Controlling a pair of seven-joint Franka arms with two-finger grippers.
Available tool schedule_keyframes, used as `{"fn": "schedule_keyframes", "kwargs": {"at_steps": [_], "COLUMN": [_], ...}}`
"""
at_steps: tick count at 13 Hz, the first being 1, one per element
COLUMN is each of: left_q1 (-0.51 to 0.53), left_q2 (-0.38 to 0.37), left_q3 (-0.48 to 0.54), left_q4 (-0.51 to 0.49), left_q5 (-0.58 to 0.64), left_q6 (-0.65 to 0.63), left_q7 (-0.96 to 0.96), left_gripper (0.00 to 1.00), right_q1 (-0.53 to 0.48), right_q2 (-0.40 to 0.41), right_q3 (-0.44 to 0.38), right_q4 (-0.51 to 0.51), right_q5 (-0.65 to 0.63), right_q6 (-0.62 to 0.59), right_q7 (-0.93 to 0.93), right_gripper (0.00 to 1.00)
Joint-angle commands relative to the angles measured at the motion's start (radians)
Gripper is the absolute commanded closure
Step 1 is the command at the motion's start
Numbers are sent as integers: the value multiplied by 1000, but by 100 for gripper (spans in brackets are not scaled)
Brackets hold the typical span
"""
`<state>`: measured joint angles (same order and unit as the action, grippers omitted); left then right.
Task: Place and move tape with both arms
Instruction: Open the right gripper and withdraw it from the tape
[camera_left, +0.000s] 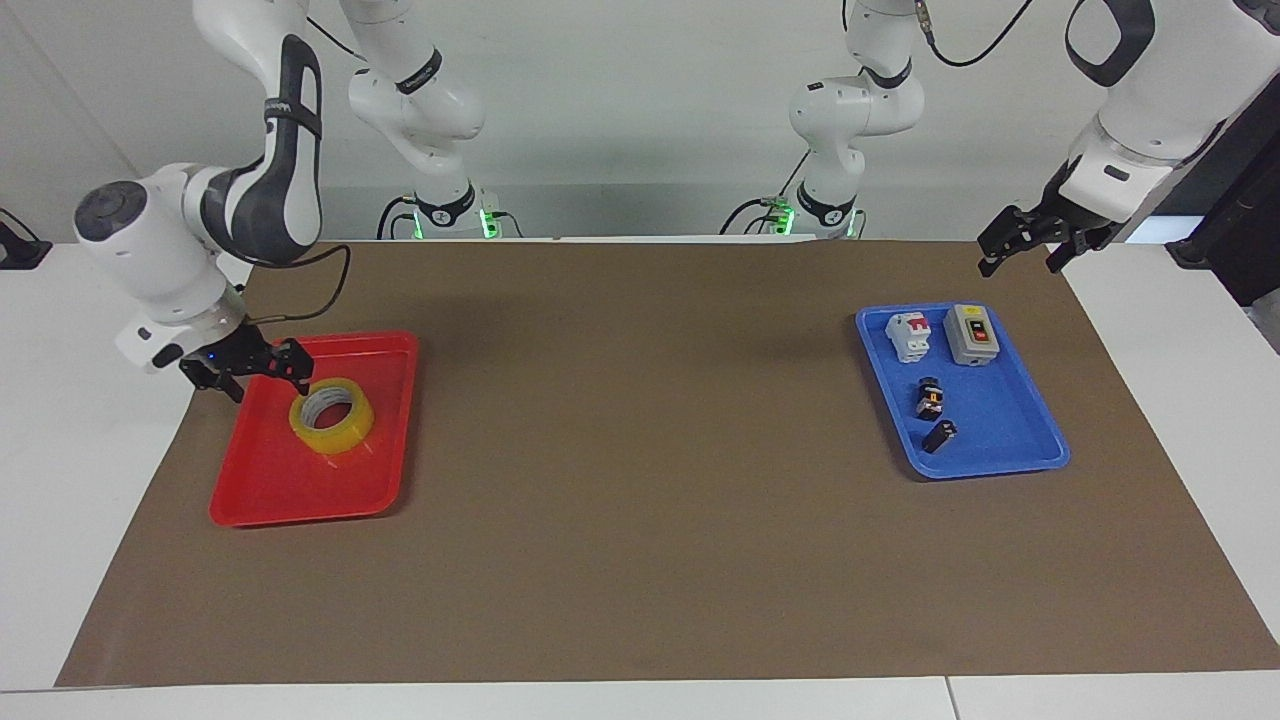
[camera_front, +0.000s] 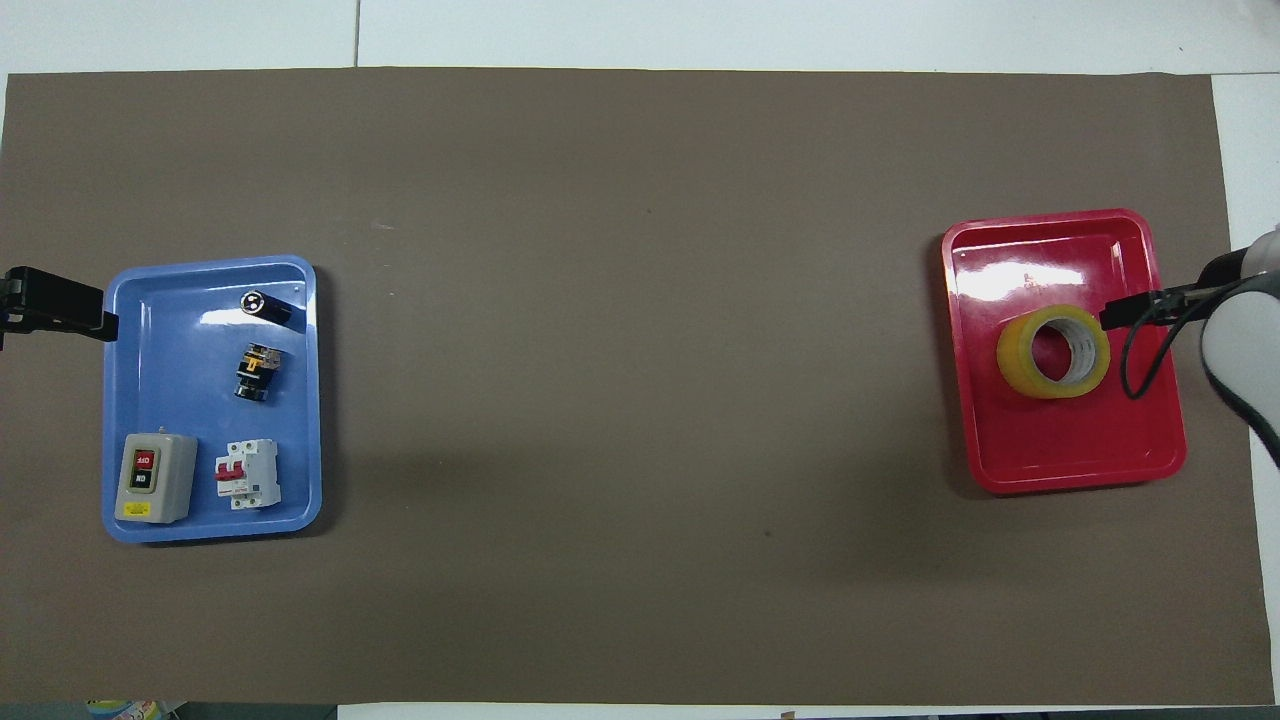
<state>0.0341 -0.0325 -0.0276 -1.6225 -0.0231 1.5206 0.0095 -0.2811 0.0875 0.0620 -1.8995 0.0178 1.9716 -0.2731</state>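
Observation:
The tape (camera_left: 346, 432) (camera_front: 1016, 356), a yellow roll with a white core, lies flat in the red tray (camera_left: 290, 490) (camera_front: 1060, 450) at the right arm's end of the table. My right gripper (camera_left: 268, 376) (camera_front: 1120, 313) is open, a little above the tray's edge beside the roll, and holds nothing. My left gripper (camera_left: 1018, 262) (camera_front: 100, 320) waits open and empty in the air by the blue tray (camera_left: 1000, 445) (camera_front: 180, 400) at the left arm's end.
In the blue tray lie a grey switch box (camera_left: 972, 334) (camera_front: 148, 478), a white and red breaker (camera_left: 908, 335) (camera_front: 247, 474) and two small dark parts (camera_left: 930, 397) (camera_front: 255, 372). A brown mat (camera_left: 640, 450) covers the table between the trays.

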Motion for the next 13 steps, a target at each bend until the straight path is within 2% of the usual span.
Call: {"fn": "schedule_keyframes", "kwargs": {"at_steps": [1, 3, 6, 8, 10, 12, 13], "left_q1": [6, 6, 6, 6, 6, 6, 6], "left_q2": [-17, -17, -17, -17, -17, -17, -17], "left_q3": [2, 2, 2, 2, 2, 2, 2], "left_q4": [-14, -14, -16, -14, -14, -14, -16], "left_q5": [-20, -20, -20, -20, -20, -20, -20], "left_q6": [0, 0, 0, 0, -2, 0, 0], "left_q7": [13, 13, 13, 13, 13, 13, 13], "left_gripper": [0, 0, 0, 0, 0, 0, 0], "right_q1": [-4, -4, -6, 32, 121, 170, 239], "right_q2": [-44, -106, -107, -103, -95, -104, -103], "right_q3": [36, 36, 29, 9, -82, -109, -169], "right_q4": [135, 204, 357, 391, 439, 442, 441], "right_q5": [19, 19, -2, -22, -41, -36, -42], "right_q6": [-198, -325, -538, -604, -619, -652, -652], "right_q7": [104, 115, 123, 132, 150, 156, 175], "right_gripper": [0, 0, 0, 0, 0, 0, 0]}}
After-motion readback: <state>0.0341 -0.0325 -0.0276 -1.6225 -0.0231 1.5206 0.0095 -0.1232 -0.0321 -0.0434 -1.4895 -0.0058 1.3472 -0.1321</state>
